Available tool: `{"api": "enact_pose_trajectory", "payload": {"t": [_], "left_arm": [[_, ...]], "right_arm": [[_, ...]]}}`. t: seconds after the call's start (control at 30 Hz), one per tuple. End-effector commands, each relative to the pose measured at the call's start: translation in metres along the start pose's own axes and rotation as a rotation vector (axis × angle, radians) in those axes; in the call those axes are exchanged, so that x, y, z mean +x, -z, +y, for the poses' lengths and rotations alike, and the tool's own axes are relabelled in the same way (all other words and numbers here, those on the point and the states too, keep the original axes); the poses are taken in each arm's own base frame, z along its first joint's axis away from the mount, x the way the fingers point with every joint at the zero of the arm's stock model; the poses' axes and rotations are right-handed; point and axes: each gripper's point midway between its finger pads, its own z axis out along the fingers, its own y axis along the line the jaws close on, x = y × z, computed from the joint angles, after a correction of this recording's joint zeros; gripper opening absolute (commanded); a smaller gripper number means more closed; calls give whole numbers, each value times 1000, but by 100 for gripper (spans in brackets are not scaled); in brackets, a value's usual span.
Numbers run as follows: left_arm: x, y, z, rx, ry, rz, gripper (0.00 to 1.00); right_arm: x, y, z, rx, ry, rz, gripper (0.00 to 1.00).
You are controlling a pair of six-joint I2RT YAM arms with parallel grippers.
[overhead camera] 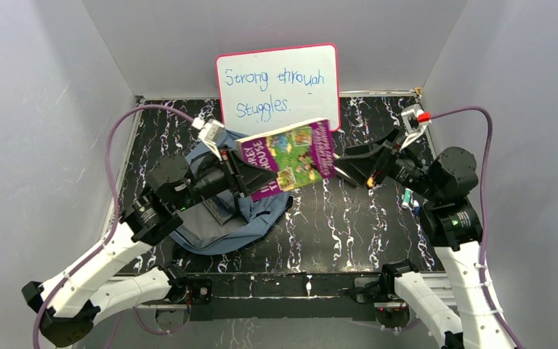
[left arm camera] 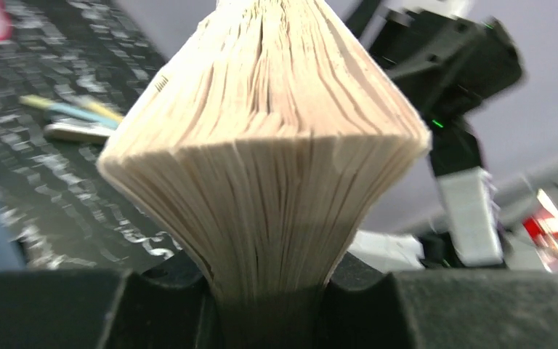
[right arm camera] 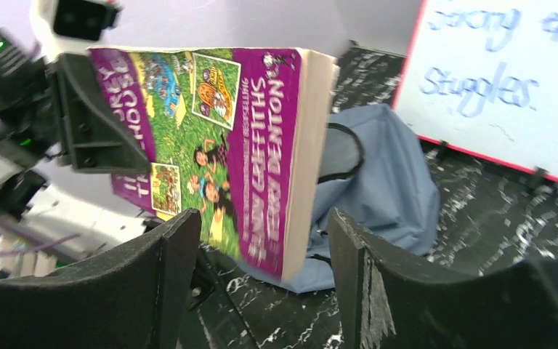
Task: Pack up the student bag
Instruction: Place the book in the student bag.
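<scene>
Bag (overhead camera: 214, 231) — under L gripper (overhead camera: 243, 176) w/ book (overhead camera: 292, 154)

A black table top (overhead camera: 349, 233) veined with white is seen; the student bag (overhead camera: 214, 233), grey-blue and slumped, is laid on its left half, with dark straps and zipper lines showing; a pink-framed whiteboard (overhead camera: 276, 87) with blue handwriting is stood upright at the far edge, just behind the bag; a few markers (overhead camera: 409, 200) are scattered on the right side, well apart from the bag.
</scene>
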Motion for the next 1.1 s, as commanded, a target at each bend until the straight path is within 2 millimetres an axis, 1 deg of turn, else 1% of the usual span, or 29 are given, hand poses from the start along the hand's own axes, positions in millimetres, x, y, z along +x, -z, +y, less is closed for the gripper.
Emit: {"api": "enact_pose_trajectory", "payload": {"t": [0.0,0.07,0.13,0.27,0.33,0.4,0.47,0.57,0.6,0.63,0.7,0.73,0.77,0.9,0.93,1.0,1.07], "left_arm": [[-40,46,55,-374,44,-269,0],[-40,69,73,-485,85,-323,0],[-35,91,87,-583,119,-348,0],[-12,135,114,-802,174,-305,0],[3,152,122,-870,199,-267,0],[15,166,125,-903,216,-243,0],[20,181,125,-918,240,-251,0],[25,206,127,-975,252,-260,0],[26,215,128,-1004,254,-263,0],[27,225,130,-1042,251,-263,0],[30,245,135,-1129,250,-262,0],[31,254,137,-1166,246,-260,0],[32,259,138,-1191,238,-252,0],[36,264,139,-1223,226,-218,0],[37,265,139,-1224,226,-215,0],[37,267,138,-1220,228,-225,0],[36,270,137,-1210,234,-240,0]], "right_arm": [[-14,4,-42,263,-9,-36,73],[-4,4,-60,335,-51,-11,74],[11,2,-75,387,-109,34,75],[47,-10,-97,402,-226,182,74],[59,-16,-103,405,-256,231,73],[64,-24,-107,413,-241,257,74],[69,-35,-107,430,-207,293,74],[81,-63,-97,442,-124,362,74],[90,-76,-87,416,-99,400,74],[98,-88,-84,421,-64,429,74],[116,-112,-70,411,6,483,74],[122,-125,-55,384,57,500,74],[129,-137,-49,373,110,521,74],[156,-184,-20,278,248,579,75],[168,-197,-17,257,272,604,76],[181,-219,-6,203,320,619,77],[198,-238,-1,175,363,642,79]]}}
